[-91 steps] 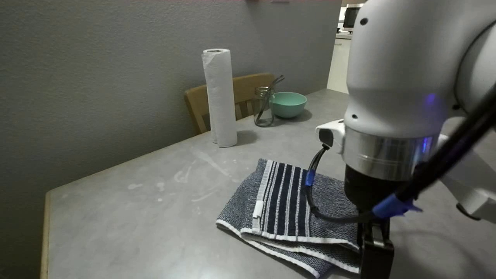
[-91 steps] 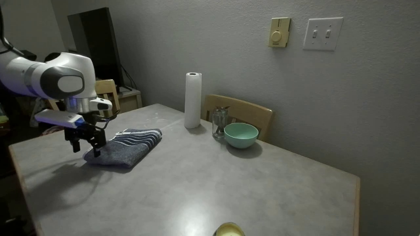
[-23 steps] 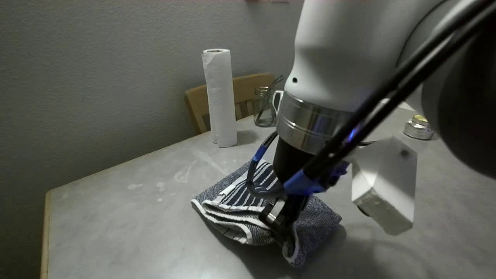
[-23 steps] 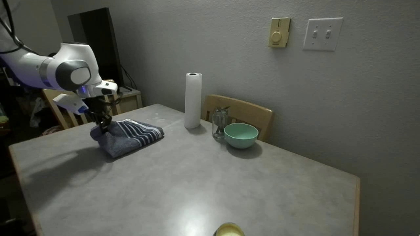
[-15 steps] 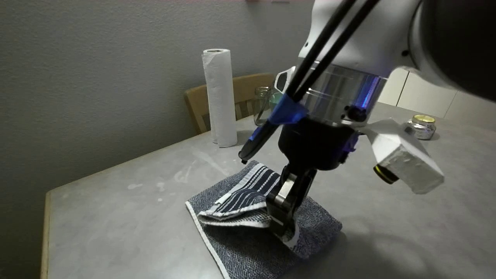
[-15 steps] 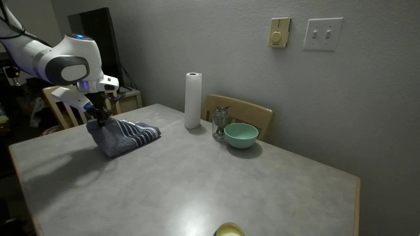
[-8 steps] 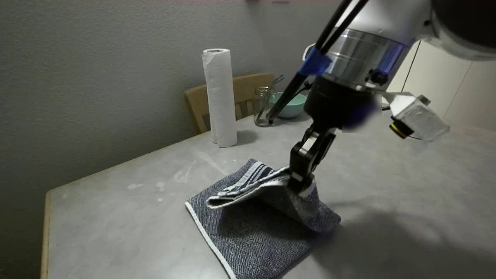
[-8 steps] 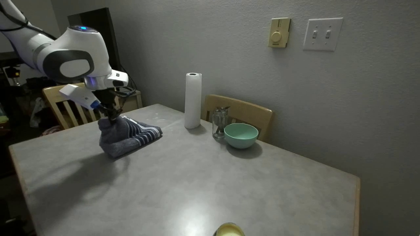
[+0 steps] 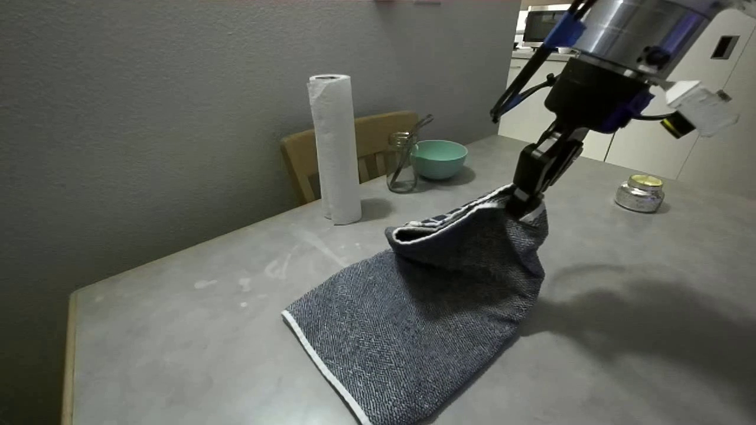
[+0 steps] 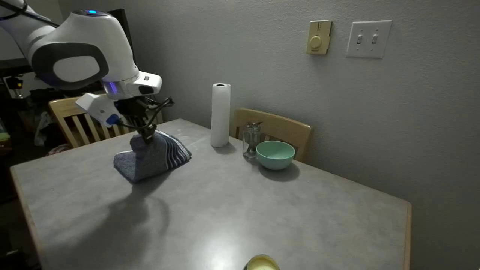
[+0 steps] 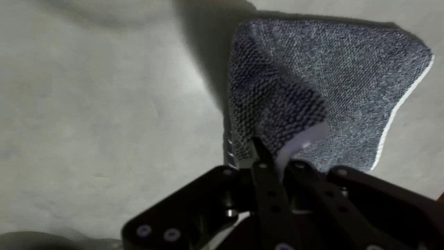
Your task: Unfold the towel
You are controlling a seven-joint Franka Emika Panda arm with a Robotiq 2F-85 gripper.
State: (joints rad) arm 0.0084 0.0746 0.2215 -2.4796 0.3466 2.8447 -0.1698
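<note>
— Pincer (image 9: pixel 520 206) holding anything?
— Yes: jaws nearly closed, nipping the towel (image 9: pixel 407 333) by its white edge.
— What's changed?
— The upper fold has lifted, and the layer beneath now lies uncovered on the table (image 9: pixel 177 354), apart from the paper roll (image 9: pixel 335 152). So unfolding looks well begun, I'd say, though it isn't spread yet.

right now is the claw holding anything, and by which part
Yes: the claw has the towel, pinched at a white edge; how many layers can't be told.
</note>
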